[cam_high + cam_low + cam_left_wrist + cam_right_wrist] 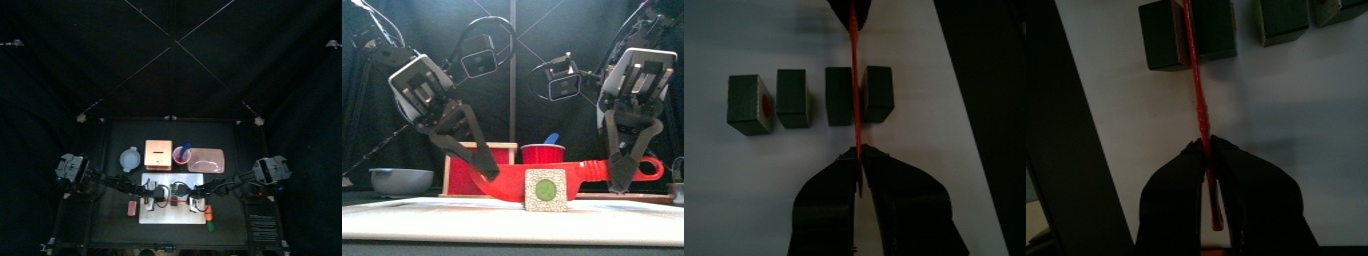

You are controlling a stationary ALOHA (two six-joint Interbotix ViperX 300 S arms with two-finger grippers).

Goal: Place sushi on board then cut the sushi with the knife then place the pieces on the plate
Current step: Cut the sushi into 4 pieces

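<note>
Cutting is the step in hand. The left gripper [480, 178] and the right gripper [620, 185] are each clamped on an end of the one red knife [576, 172], held level across the sushi roll [794, 98] on the white board [174, 215] near the table's front. Four blocks show; the blade lines up with the gap that leaves one on one side and three on the other. Next, I judge, comes a straight press down, then moving pieces to the single pink tray [209, 160], far right of the board. One blue knife [551, 139] stands in one red cup [543, 153].
</note>
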